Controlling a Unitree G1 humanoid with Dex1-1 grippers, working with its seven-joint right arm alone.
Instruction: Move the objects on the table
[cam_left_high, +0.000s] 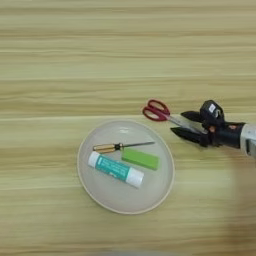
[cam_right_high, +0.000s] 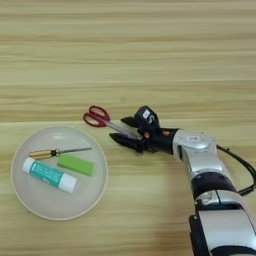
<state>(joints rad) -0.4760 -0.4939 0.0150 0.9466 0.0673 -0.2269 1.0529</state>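
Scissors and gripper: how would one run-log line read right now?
gripper: open, straddling blades | scissors: on table, right of plate | on plate: screwdriver, glue stick, green block

The right gripper (cam_right_high: 123, 131) lies low, jaws parted, pointing left.

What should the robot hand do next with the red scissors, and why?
Probably close its fingers on the scissors. The gripper sits open with one black finger on each side of the metal blades, and the scissors lie on the table beside the plate, not in it.
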